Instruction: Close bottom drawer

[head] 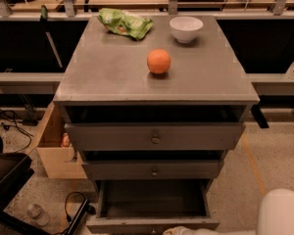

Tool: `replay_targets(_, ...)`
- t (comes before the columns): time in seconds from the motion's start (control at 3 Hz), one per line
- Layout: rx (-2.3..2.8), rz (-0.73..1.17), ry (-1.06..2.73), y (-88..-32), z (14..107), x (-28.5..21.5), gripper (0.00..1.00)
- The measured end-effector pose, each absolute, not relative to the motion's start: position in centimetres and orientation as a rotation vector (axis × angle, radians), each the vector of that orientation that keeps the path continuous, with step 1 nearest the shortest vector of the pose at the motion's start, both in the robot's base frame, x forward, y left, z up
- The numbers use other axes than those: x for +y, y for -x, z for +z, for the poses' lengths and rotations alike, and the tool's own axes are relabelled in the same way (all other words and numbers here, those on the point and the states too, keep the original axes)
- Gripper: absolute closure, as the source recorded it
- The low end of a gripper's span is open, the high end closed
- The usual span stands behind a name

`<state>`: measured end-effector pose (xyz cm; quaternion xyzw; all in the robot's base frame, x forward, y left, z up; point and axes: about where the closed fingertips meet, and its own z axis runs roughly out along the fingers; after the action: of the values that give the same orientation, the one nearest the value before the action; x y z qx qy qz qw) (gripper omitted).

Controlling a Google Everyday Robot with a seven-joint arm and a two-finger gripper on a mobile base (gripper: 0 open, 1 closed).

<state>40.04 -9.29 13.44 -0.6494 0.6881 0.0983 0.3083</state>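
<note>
The bottom drawer [154, 199] is a shallow grey-brown tray, pulled out far from the grey cabinet, and its inside looks empty. Its slim front panel [152, 225] lies near the lower edge of the camera view. My gripper [186, 230] shows only as a pale shape at the very bottom edge, right by the right half of that front panel. The white rounded arm housing [283, 212] sits at the lower right.
The middle drawer [154, 170] and top drawer [154, 137], each with a brass knob, stand slightly out. On the cabinet top [103, 77] are an orange [159, 61], a white bowl [186, 28] and a green bag [125, 22]. A cardboard box [54, 146] stands at the left. Cables and a dark object lie on the floor at the lower left.
</note>
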Motion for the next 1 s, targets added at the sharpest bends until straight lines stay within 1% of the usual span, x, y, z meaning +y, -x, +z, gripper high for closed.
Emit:
replay_targets(0.33, 1.722, 0.244, 1.713, -44.2, 14.5, -6.4, 1.00)
replay_targets(0.67, 1.717, 0.244, 1.714, -44.4, 14.5, -6.3, 1.00)
replay_targets(1.0, 1.673, 0.225, 1.727, -46.5, 14.5, -5.5, 1.00)
